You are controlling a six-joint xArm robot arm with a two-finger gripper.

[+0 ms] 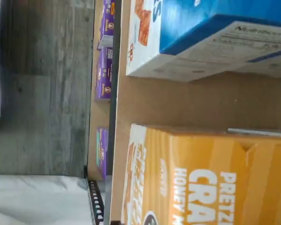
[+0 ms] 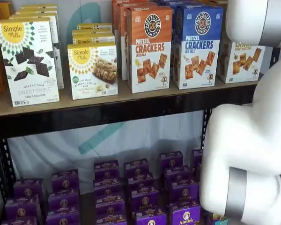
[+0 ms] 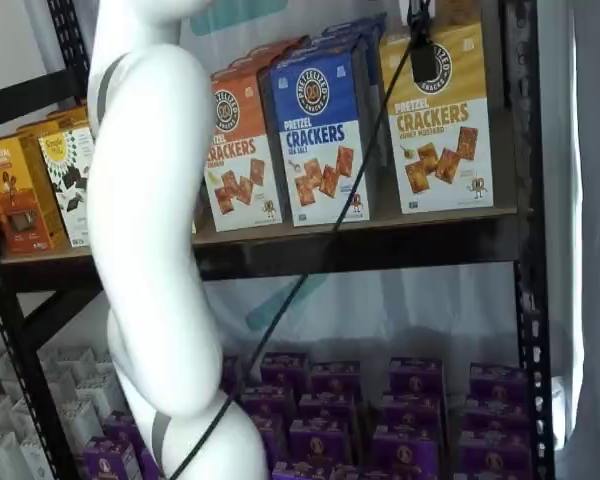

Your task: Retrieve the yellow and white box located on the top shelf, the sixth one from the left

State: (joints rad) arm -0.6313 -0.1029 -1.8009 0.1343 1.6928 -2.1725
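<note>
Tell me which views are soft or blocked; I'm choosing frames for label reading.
Wrist view: turned on its side, close and blurry; the yellow and white box shows only partial lettering. One shelf view: sharp labels, but the white arm hides most of that box. Other shelf view: box legible, a cable crossing it.

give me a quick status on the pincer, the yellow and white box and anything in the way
Pincer: only black tip at top edge, state unreadable. Yellow and white box upright on the top shelf, untouched. Blue box close beside it; cable crosses in front.
</note>
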